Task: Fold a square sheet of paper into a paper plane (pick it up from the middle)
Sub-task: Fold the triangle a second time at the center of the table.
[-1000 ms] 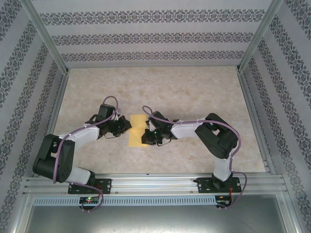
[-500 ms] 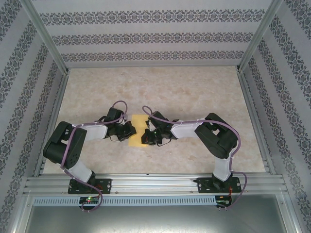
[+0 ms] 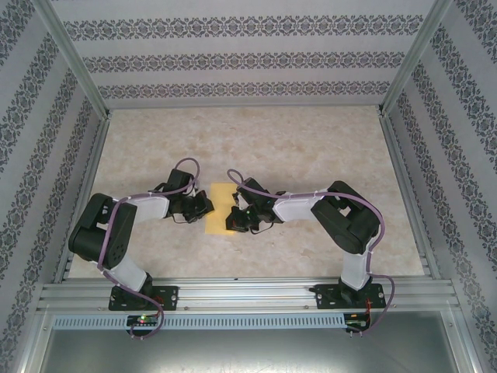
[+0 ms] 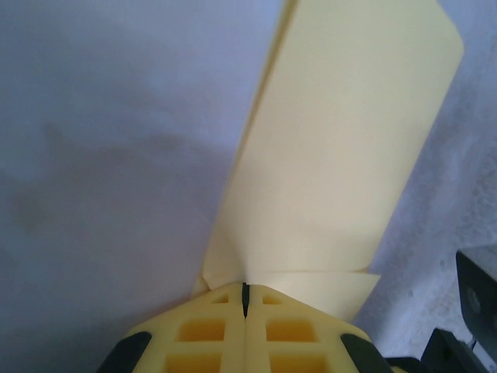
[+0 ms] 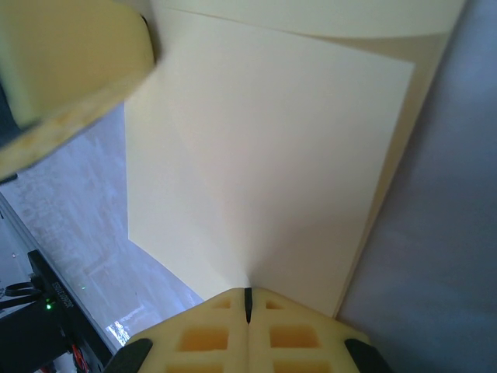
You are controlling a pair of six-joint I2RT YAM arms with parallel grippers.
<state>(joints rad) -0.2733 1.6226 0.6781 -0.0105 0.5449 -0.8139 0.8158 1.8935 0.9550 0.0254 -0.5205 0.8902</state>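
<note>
Yellow square sheet of paper [image 3: 219, 203] — left gripper [image 4: 245, 291] pinches one edge | right gripper [image 5: 248, 295] the opposite | table [image 3: 311, 140] wide around

My left gripper [image 4: 245, 291] sits at the bottom edge, its two yellow fingers [image 4: 203, 330] pressed together so that just a thin dark seam runs between them. The square sheet of paper [image 4: 342, 155] is pinched at that seam and fans out from my fingertips toward the upper right, ending in a rounded corner. A long fold runs along its left edge, and a small flap lies folded over just beside my fingertips. The pale grey desk [image 4: 116, 155] lies under it. Something dark [image 4: 475, 307], too cropped to identify, shows at the lower right.
</note>
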